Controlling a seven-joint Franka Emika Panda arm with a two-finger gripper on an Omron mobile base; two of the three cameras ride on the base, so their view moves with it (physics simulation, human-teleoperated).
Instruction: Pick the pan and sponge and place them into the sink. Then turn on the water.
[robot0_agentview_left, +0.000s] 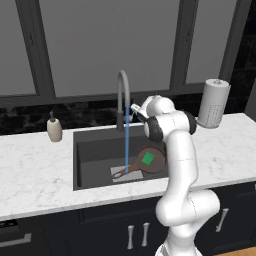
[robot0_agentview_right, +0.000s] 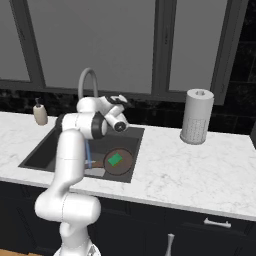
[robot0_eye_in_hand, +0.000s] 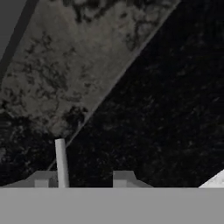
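The dark brown pan (robot0_agentview_left: 142, 167) (robot0_agentview_right: 126, 166) lies in the sink (robot0_agentview_left: 95, 150) (robot0_agentview_right: 45, 150), its handle pointing left over the light grey plate. The green sponge (robot0_agentview_left: 148, 159) (robot0_agentview_right: 115, 159) rests inside the pan. A thin blue stream of water (robot0_agentview_left: 126, 145) (robot0_agentview_right: 88, 152) falls from the arched grey faucet (robot0_agentview_left: 121, 95) (robot0_agentview_right: 87, 75) into the basin. My gripper (robot0_agentview_left: 134, 109) (robot0_agentview_right: 120, 100) (robot0_eye_in_hand: 87, 179) hovers behind the sink, right of the faucet's neck, facing the dark backsplash. It is open and holds nothing. A thin grey rod (robot0_eye_in_hand: 61, 162) stands just beside one fingertip.
A beige soap dispenser (robot0_agentview_left: 54, 128) (robot0_agentview_right: 40, 114) stands on the marble counter left of the sink. A paper towel roll (robot0_agentview_left: 214, 103) (robot0_agentview_right: 196, 116) stands at the back right. Dark windows and a black backsplash close off the rear.
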